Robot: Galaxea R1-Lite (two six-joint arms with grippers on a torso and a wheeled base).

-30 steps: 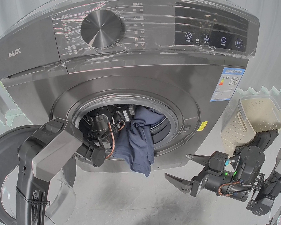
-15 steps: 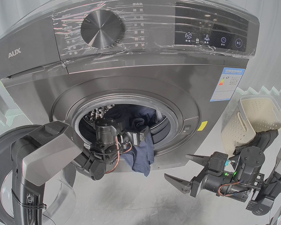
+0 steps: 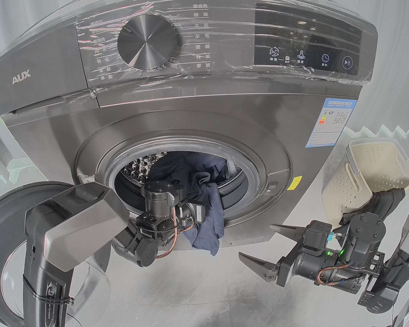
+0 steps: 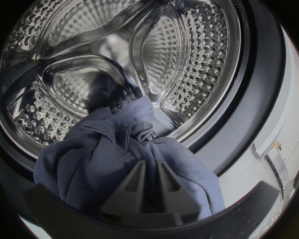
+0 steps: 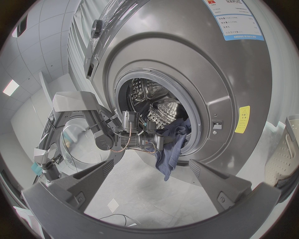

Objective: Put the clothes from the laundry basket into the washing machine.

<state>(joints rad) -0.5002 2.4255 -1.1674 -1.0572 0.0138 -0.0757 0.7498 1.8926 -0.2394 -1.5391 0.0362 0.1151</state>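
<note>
A navy garment (image 3: 211, 198) lies half in the washing machine's drum (image 4: 155, 56), with its lower end hanging over the door rim (image 3: 242, 214). My left gripper (image 3: 201, 210) is at the lower rim of the opening, shut on a bunched fold of that navy garment (image 4: 93, 155). My right gripper (image 3: 256, 242) hangs open and holds nothing, low in front of the machine and right of the opening. The cream laundry basket (image 3: 380, 161) stands upright at the right, and a dark garment (image 3: 381, 203) spills from its mouth.
The washer's round door (image 3: 10, 251) stands swung open at the left, beside my left arm. Grey floor (image 3: 196, 288) lies in front of the machine. In the right wrist view the basket (image 5: 280, 155) sits close to my right gripper (image 5: 149, 163).
My left arm has drawn back from deep in the drum to the door rim. The navy garment hangs down about as far as before. The right arm has not moved.
</note>
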